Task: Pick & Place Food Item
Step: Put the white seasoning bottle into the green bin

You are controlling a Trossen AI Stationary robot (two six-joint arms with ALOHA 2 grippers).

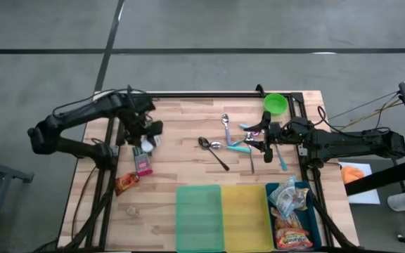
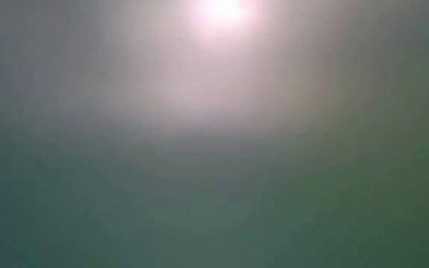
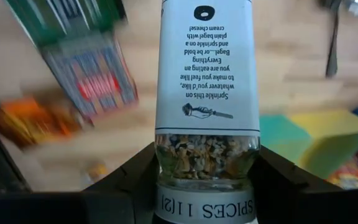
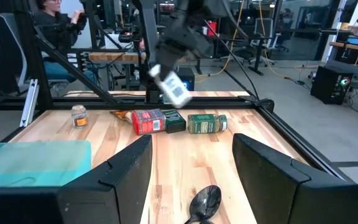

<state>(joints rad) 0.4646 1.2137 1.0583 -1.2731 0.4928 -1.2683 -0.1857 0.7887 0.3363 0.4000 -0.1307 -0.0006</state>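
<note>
1. The wooden table (image 1: 188, 133) carries three bins at its near edge: green (image 1: 199, 216), yellow (image 1: 244, 216) and blue (image 1: 306, 211).
2. The left claw (image 1: 146, 143) holds the spice jar (image 3: 206, 118) above the table's left side.
3. The right claw (image 1: 256, 139) stands open over a spoon (image 4: 205, 202).

spice jar (image 3: 207, 93) clamped between dark fingers (image 3: 135, 177), blurred packets (image 3: 89, 74) beyond

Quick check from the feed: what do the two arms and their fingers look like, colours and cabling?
Both arms are black and jointed. The left gripper and right gripper each end in two broad, black, angular fingers. Dark cables run along the left arm; thin lines trail behind the right.
</note>
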